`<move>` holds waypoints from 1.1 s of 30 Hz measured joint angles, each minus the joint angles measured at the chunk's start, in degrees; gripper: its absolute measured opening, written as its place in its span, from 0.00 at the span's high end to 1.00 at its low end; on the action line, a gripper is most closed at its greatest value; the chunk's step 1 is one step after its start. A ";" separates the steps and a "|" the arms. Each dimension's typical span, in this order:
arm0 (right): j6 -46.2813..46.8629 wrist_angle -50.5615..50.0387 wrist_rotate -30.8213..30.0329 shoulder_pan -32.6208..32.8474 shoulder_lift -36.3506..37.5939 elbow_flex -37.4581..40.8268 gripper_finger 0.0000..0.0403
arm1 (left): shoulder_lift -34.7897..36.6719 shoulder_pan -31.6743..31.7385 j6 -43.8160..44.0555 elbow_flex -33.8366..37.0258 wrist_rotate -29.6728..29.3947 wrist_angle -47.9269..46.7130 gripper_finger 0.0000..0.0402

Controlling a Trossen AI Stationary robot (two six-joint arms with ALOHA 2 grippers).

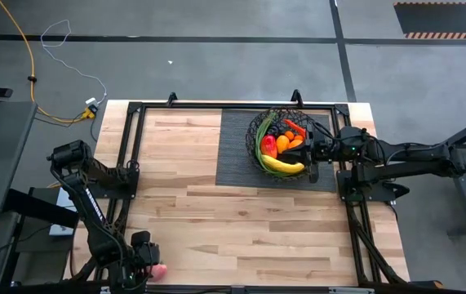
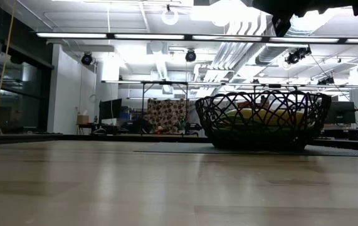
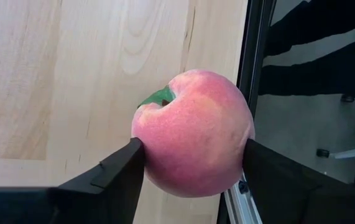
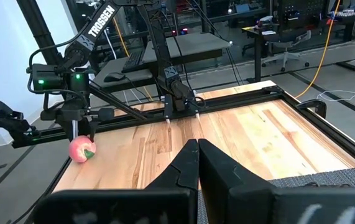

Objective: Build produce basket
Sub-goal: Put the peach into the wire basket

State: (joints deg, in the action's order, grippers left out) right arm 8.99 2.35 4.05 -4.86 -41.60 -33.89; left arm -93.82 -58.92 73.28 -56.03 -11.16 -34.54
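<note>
One pink-red peach (image 3: 193,132) at near-left table (image 1: 216,220) edge, between left gripper (image 3: 193,171) jaws, both fingers touching its sides. One basket (image 1: 283,141) w/ produce on mat; right gripper (image 4: 198,163) above it, jaws together

grey floor (image 1: 216,65), ceiling striplights (image 2: 166,36), desks (image 4: 196,46)

We take this for a robotics lab or workshop. Grey concrete floor (image 1: 216,65) with a yellow cable (image 1: 20,57) trailing across it. Overhead, exposed ducts (image 2: 241,44) and strip lights (image 2: 166,36). Beyond the wood surface (image 4: 258,137) we see desks (image 4: 196,46), monitors (image 2: 111,110) and office chairs (image 4: 289,40). Black metal framing (image 1: 135,147) edges the surface.
</note>
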 joint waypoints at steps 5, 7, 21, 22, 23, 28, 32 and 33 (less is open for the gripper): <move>-0.02 0.00 0.00 0.00 0.00 0.00 1.00 | 1.00 0.02 0.00 0.11 -0.02 0.13 0.41; -0.02 0.00 0.00 0.00 0.00 0.00 1.00 | 2.33 0.06 -0.61 0.39 -0.68 -0.90 0.41; -0.04 0.00 0.00 0.00 0.02 0.00 1.00 | 28.50 11.30 -15.32 0.28 -22.43 -11.41 0.42; -0.04 0.02 0.00 0.00 0.02 0.00 1.00 | 30.71 13.86 -17.96 0.26 -24.42 -11.02 0.42; -0.04 0.02 0.00 0.00 0.02 0.00 1.00 | 32.88 16.71 -20.36 0.26 -26.31 -10.43 0.42; -0.04 0.09 0.00 0.00 0.02 0.00 1.00 | 41.86 30.50 -38.21 0.17 -32.83 -2.69 0.42; -0.04 0.08 -0.45 0.00 0.00 0.00 1.00 | 47.24 40.45 -53.79 0.15 -33.44 5.11 0.42; -0.06 0.14 -0.56 0.00 0.00 0.00 1.00 | 48.16 42.72 -56.91 0.13 -32.84 6.74 0.42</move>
State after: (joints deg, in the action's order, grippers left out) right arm 8.93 2.49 3.49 -4.86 -41.60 -33.89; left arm -45.66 -16.20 16.36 -55.90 -44.00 -27.81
